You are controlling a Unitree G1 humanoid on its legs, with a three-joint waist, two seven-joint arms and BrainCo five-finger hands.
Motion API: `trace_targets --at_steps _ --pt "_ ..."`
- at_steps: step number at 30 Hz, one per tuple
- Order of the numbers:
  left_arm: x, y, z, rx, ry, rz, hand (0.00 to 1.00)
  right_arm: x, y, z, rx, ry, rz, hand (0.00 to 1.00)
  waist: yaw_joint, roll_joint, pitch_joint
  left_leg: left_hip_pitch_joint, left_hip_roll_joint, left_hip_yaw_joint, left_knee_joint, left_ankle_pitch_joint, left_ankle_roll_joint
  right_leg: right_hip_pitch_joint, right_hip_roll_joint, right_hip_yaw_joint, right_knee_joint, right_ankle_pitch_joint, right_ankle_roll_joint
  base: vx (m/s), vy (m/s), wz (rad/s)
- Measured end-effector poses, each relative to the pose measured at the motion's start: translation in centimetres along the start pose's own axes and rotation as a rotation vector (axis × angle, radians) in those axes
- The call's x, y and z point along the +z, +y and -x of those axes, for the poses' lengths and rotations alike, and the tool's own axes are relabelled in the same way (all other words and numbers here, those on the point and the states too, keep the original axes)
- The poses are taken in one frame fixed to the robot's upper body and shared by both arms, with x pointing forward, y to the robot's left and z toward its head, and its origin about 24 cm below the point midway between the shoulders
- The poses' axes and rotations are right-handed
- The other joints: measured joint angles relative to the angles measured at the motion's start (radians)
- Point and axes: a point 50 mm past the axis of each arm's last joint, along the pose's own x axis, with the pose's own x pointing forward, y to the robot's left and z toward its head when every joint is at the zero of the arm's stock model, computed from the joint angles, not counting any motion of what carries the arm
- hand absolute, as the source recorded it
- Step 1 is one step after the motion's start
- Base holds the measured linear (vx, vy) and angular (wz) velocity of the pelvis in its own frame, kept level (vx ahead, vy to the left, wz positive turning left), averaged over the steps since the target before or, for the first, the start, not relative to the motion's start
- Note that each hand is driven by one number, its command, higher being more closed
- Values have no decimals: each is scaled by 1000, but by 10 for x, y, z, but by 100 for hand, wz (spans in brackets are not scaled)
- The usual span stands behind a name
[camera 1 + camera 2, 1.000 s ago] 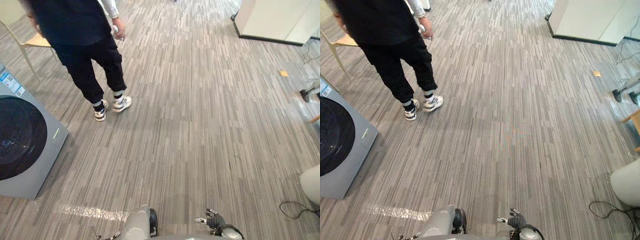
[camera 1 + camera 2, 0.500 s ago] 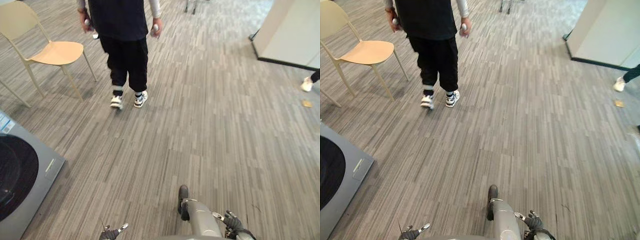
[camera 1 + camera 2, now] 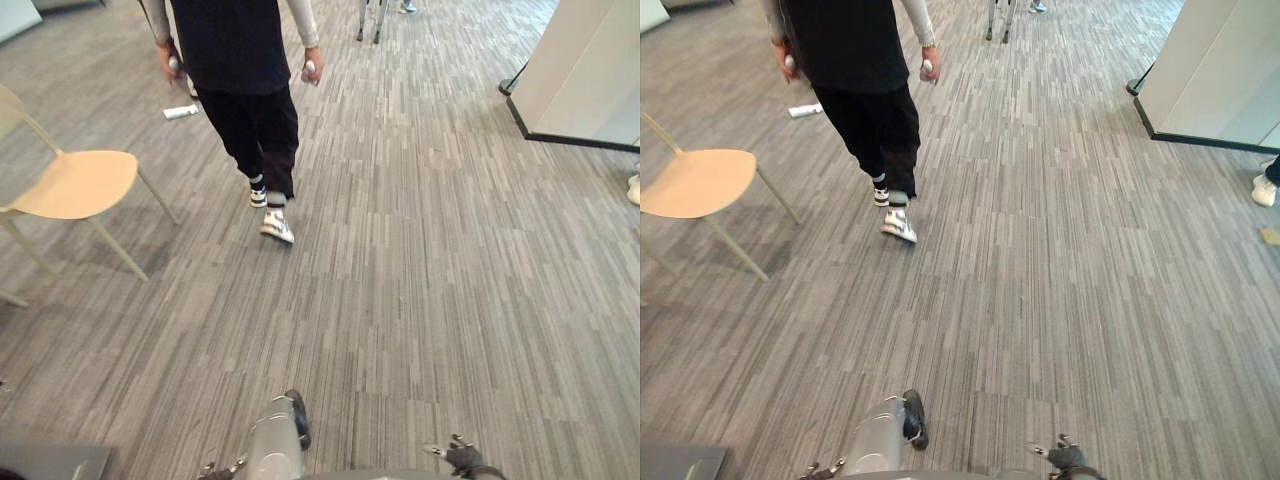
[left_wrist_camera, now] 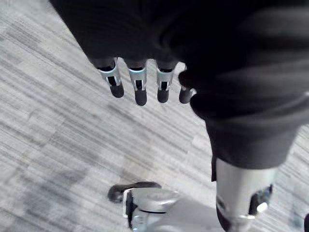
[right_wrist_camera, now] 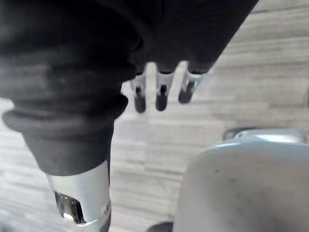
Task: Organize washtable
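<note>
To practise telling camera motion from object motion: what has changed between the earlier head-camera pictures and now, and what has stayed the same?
The camera swung: the washing machine slid to the bottom corner, the chair came in. The person is in mid-stride, walking away. Unchanged: left hand and right hand hang open, holding nothing.

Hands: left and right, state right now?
Left hand: open, holding nothing.
Right hand: open, holding nothing.
</note>
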Motion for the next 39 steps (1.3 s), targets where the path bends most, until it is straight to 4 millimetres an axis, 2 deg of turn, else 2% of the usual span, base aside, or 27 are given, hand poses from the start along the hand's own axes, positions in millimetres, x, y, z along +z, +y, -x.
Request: trace_targets --at_steps 1,2,3,4,6,8,9,10,11,12,13,14,15,17,19,20,21,23,25,26,27,28,30,32,34,35,39 --pt "-3 -1 0 -3 15 -7 0 0 -3 0 -10 -1 -8 0 0 7 4 55 -14 8 -1 -25 17 -32 -1 9 119 60 28 566 188 -13" --pt "-4 -3 1 -12 23 -16 0 0 -8 0 -25 0 -16 0 -6 22 11 141 -29 12 -26 -53 26 -68 -11 -33 240 65 2 431 135 -17" --pt "-5 -3 1 -15 26 -21 0 -1 -8 0 -27 5 -20 0 -9 34 16 190 -39 20 -57 -58 26 -88 -21 -66 275 49 -40 641 179 -31" --pt "-5 -5 1 -29 27 -46 0 -3 -11 1 -31 12 -16 0 -19 33 14 313 -56 32 -154 -57 23 -140 -20 -130 280 -5 -126 531 121 -29" --pt "-3 -10 1 -50 20 -54 0 -3 -14 1 -43 7 -34 0 -33 63 10 412 -53 35 -249 -49 14 -222 0 -215 196 -63 -189 524 74 -15" --pt "3 -12 0 -57 3 -51 0 -3 -14 1 -46 8 -43 0 -52 67 9 488 -49 23 -315 -47 11 -292 7 -275 46 -78 -210 443 20 16" --pt "9 -17 -1 -66 -11 -49 0 -4 -16 2 -54 7 -52 0 -58 77 7 521 -36 8 -347 -48 8 -329 13 -295 -111 -71 -214 468 -26 34" --pt "11 -19 -1 -72 -14 -50 0 -5 -17 3 -58 6 -54 0 -59 85 8 534 -26 -3 -360 -49 0 -342 19 -296 -204 -53 -208 592 -47 55" --pt "12 -24 -1 -83 -19 -47 0 -8 -19 4 -68 9 -74 0 -62 99 7 562 -9 -28 -383 -54 -22 -362 25 -295 -388 22 -205 526 -64 55" --pt "12 -24 -1 -80 -22 -42 0 -15 -20 6 -76 30 -92 0 -59 97 6 590 1 -38 -401 -59 -55 -371 30 -284 -530 109 -206 563 -102 50" --pt "10 -22 -1 -76 -17 -37 0 -18 -19 6 -76 39 -94 0 -57 94 4 609 4 -46 -405 -65 -74 -371 30 -278 -582 147 -209 608 -170 44" --pt "5 -19 0 -63 -2 -13 0 -23 -18 8 -74 55 -98 0 -58 89 -5 637 19 -72 -387 -85 -111 -366 34 -267 -588 252 -215 771 -264 54" --pt "1 -18 1 -54 9 13 0 -26 -17 9 -72 65 -100 0 -58 87 -21 639 39 -101 -329 -80 -133 -365 35 -253 -525 319 -212 670 -234 50" --pt "-1 -22 3 -51 13 65 0 -27 -23 10 -84 68 -92 0 -50 108 -31 588 83 -120 -179 -15 -181 -352 40 -283 -458 267 -197 570 -211 27" --pt "-6 -26 5 -39 30 139 0 -24 -30 10 -99 56 -77 0 -45 133 -23 418 177 -140 212 229 -137 -266 61 -310 -454 194 -218 611 -217 13" --pt "-8 -26 5 -38 34 150 0 -23 -32 10 -103 56 -72 0 -40 144 -22 379 213 -135 303 217 -132 -238 73 -310 -459 180 -222 604 -161 -10" --pt "-9 -27 6 -37 37 163 0 -24 -33 10 -105 66 -72 0 -36 151 -21 320 248 -128 400 161 -129 -174 85 -314 -484 171 -223 452 -63 -16" --pt "-7 -23 5 -28 28 156 0 -26 -30 9 -99 79 -89 0 -26 128 -16 299 240 -82 315 106 -138 -73 73 -307 -551 171 -223 395 -28 -17" --pt "-6 -20 5 -25 13 147 0 -25 -27 9 -97 74 -105 0 -23 112 -20 285 214 -29 -4 91 -146 -9 51 -303 -613 159 -200 291 61 -27" --pt "-7 -22 6 -29 15 147 0 -25 -32 9 -109 69 -115 0 -21 126 -24 287 191 -33 -246 143 -164 -7 51 -309 -620 135 -164 234 131 -47" --pt "-10 -23 6 -33 30 153 0 -23 -35 8 -119 65 -121 0 -18 133 -27 289 177 -54 -300 180 -185 -11 56 -292 -615 123 -152 228 149 -33" --pt "-12 -18 5 -22 37 139 0 -29 -30 9 -108 87 -130 0 -26 105 -47 312 134 -55 -354 183 -183 0 28 -279 -642 124 -140 187 122 -14" --pt "-9 -11 3 -9 31 124 0 -42 -21 12 -92 126 -150 0 -27 71 -61 334 91 -48 -402 191 -171 16 -4 -279 -672 126 -136 217 141 11" --pt "-5 -8 2 -11 20 89 0 -46 -18 13 -86 138 -151 0 -27 57 -69 345 62 -51 -417 190 -166 33 -23 -276 -691 128 -135 218 159 18" --pt "-3 -5 1 -11 14 75 0 -49 -16 14 -78 151 -148 0 -26 51 -75 369 43 -52 -440 190 -166 57 -32 -264 -710 134 -123 86 69 12" --pt "-20 -2 4 -24 64 -6 0 -48 -19 13 -66 157 -75 0 -24 58 -108 503 13 -39 -722 327 -173 66 -16 -251 -747 138 -114 0 0 0" --pt "-20 -2 4 -24 64 -6 0 -48 -19 13 -66 157 -75 0 -24 58 -108 503 13 -39 -722 327 -173 66 -16 -251 -747 138 -114 0 0 0"
